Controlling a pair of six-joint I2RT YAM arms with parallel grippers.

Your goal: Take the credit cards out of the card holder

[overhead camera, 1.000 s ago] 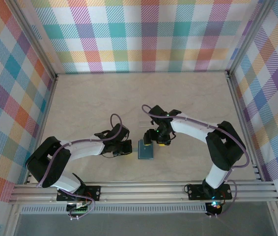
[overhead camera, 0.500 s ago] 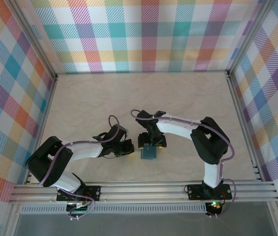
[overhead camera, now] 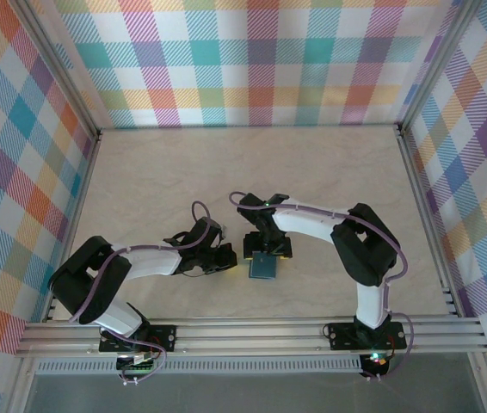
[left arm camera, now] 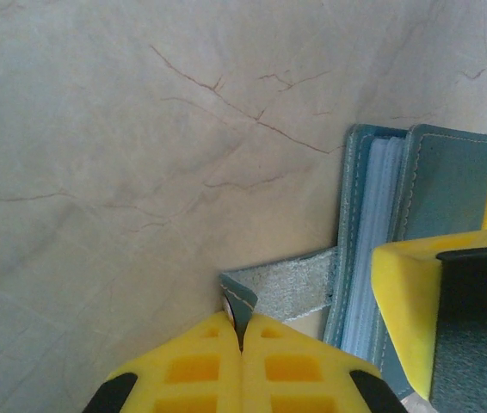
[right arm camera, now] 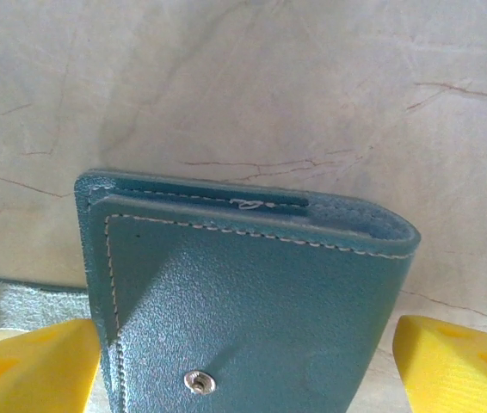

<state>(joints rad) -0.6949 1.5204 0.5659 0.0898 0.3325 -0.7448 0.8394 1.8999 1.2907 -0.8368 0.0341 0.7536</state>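
The card holder (overhead camera: pixel 261 267) is a folded teal wallet lying on the table between my two grippers. In the right wrist view the card holder (right arm camera: pixel 252 292) shows its round snap (right arm camera: pixel 196 381). My right gripper (right arm camera: pixel 243 370) is open, one yellow finger on each side of the wallet's width. My left gripper (left arm camera: pixel 243 331) is shut on the end of the wallet's grey strap tab (left arm camera: pixel 291 288), which runs across to the card holder (left arm camera: pixel 437 189). Pale blue inner layers (left arm camera: pixel 381 224) show at its edge. The credit cards are hidden inside.
The pale marbled table (overhead camera: pixel 183 181) stretches away behind the wallet. Plaid walls with metal frame posts (overhead camera: pixel 420 172) close in the back and sides. The right arm (overhead camera: pixel 347 232) arches in from the right, and the left arm (overhead camera: pixel 140 262) lies low at the left.
The right arm swung left and kept its gripper over the wallet, its jaws now a little wider. The wallet shifted slightly to the right. The left gripper has kept its hold on the tab.
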